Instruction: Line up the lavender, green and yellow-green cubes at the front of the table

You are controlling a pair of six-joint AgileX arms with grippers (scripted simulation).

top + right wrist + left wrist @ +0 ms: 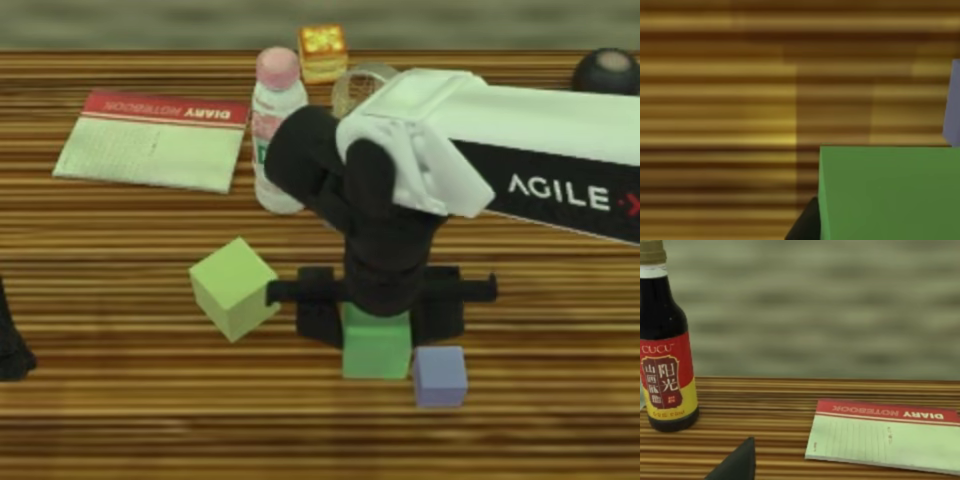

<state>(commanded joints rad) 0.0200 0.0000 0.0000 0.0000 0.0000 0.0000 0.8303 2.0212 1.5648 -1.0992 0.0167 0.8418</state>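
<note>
Placement of the green cube (376,345) was, by my reading, the step in hand. The right gripper (378,318) stood directly over that cube, its fingers spread to either side and its body hiding the cube's far edge; whether the pads were touching the cube's sides I could not tell, though the spread looked wider than the cube, yet I judged it still held. The cube hung just above the table (120,420), near the front edge. The lavender cube (440,376) lay just beside it on the right and slightly nearer the front, their corners close or touching. The yellow-green cube (233,287) stood apart on the green cube's left, twisted out of square and a little farther back. To finish well, the gripper should bring the green cube forward level with the lavender one, set it down and let go, then lift straight up so neither finger drags the green cube or knocks its lavender neighbour, then fetch the yellow-green one, square it, and set it level with the green cube. The left arm (12,345) was parked far to the green cube's left, its fingers unreadable.
</note>
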